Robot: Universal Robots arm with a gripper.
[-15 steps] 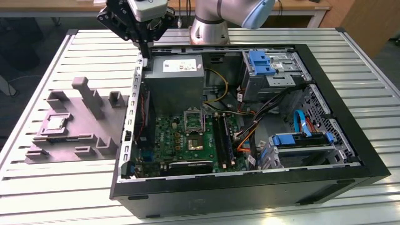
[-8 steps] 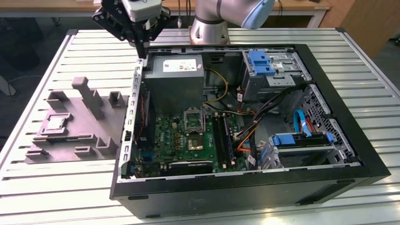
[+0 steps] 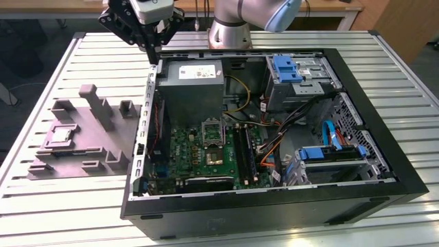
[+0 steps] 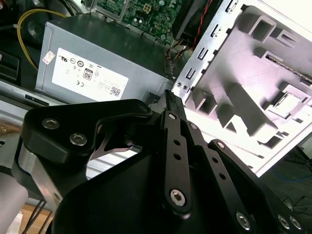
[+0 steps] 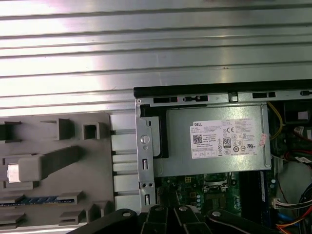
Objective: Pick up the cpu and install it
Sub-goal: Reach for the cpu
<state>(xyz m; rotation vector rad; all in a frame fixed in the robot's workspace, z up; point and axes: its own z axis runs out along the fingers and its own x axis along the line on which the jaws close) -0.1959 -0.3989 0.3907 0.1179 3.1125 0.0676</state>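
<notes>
The fingers (image 3: 152,50) look drawn together to a narrow tip with nothing held between them. They hang above the far edge of the open computer case (image 3: 274,211), by the corner where the power supply (image 3: 195,85) sits.

The cpu (image 3: 60,136) is not under them. It lies flat in a square recess of the grey tray (image 3: 75,160), which rests on the slatted table (image 3: 69,206) just beside the case. From the fingers, the cpu is off toward the exterior view's left and nearer the camera, outside the case wall. In the first wrist view, the bright patch at the edge of the tray may be the cpu, but glare makes that unsure.

The socket (image 3: 213,133) sits open on the green board inside the case, on the other side of the wall from the tray. The cpu is not yet picked up.
</notes>
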